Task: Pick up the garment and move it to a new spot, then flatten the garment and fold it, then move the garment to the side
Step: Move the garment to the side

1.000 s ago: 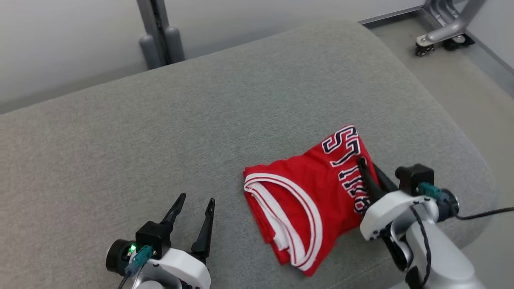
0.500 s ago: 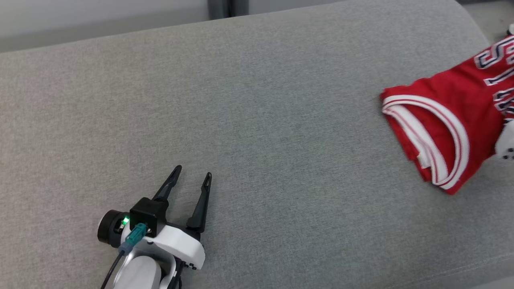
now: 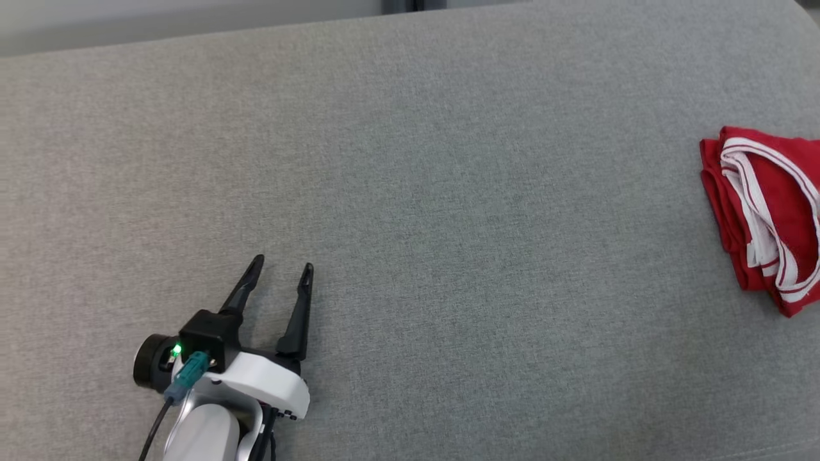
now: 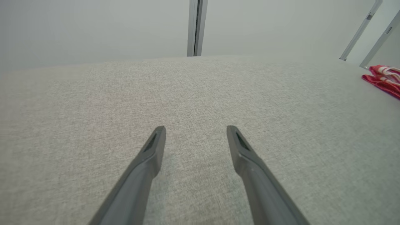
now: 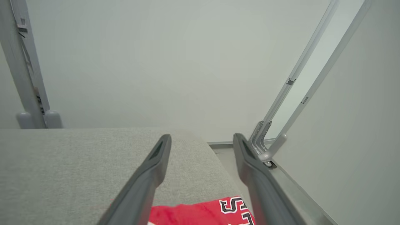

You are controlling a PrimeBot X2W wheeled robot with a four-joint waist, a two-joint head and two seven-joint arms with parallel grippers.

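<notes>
Red garment (image 3: 765, 218) on grey cushion (image 3: 448, 192), its lettering (image 5: 232, 207) below spread right tool (image 5: 202, 137); left tool (image 3: 282, 264) spread too.

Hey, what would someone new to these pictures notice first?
The folded red garment with white trim, lying at the right end of the wide grey cushion. Next, the left gripper, open and empty at the lower left, and the right gripper, open over the garment's lettering.
</notes>
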